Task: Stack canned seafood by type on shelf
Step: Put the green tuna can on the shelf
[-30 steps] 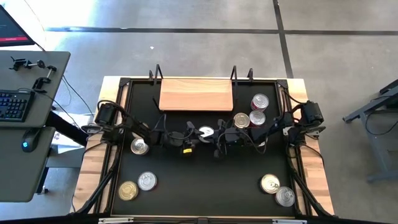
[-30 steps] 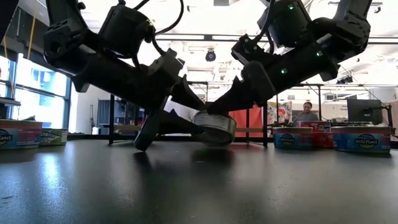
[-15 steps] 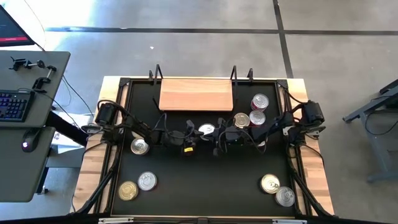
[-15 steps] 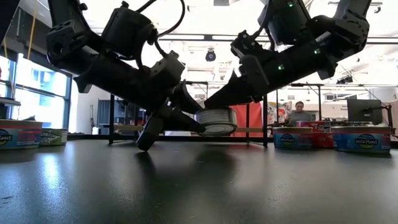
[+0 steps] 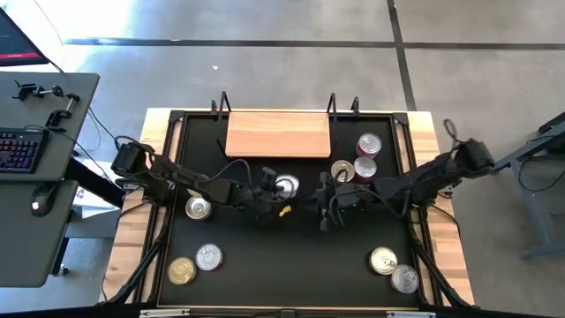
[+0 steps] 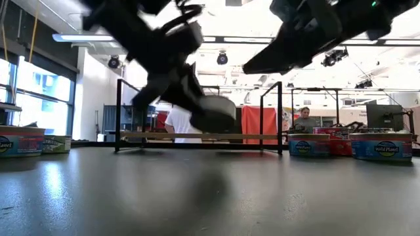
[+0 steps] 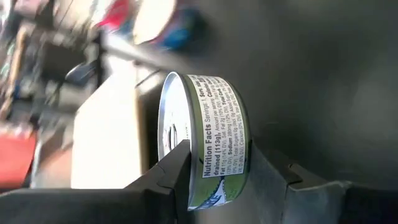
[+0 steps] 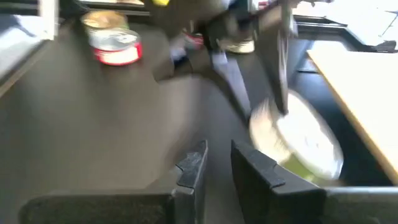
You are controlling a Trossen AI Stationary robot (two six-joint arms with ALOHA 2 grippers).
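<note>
While the left arm reaches in low from the table's left edge toward the centre, its left gripper (image 5: 275, 187) is clamped on a can (image 5: 286, 185) held just in front of the shelf (image 5: 279, 134). In the left wrist view, the can (image 7: 202, 140) is seen pinched across its flat faces between two dark fingers (image 7: 171, 171), with its silver lid and a printed nutrition label turned sideways. In the low view, the same can (image 6: 213, 113) is shown lifted clear of the black table (image 6: 210, 190), level with the shelf board (image 6: 197, 136).

Further right, the right arm is stretched from the table's right edge toward the centre, and the right gripper (image 5: 328, 196) is carried apart from the held can. In the right wrist view, its fingers (image 8: 193, 165) are seen slightly parted with nothing between them, and the held can (image 8: 298, 143) appears beyond them as a blurred pale disc.

Materials are noted as follows: the shelf is a light wooden board with thin black metal uprights; the cans are short round tins with shiny lids. Two cans lie left of centre, two (image 5: 196, 263) at the near left corner, three (image 5: 357, 159) beside the shelf's right end, one of these with a red side, and two (image 5: 394, 269) at the near right. Only the low view shows two people (image 6: 305, 120) in the room behind.
</note>
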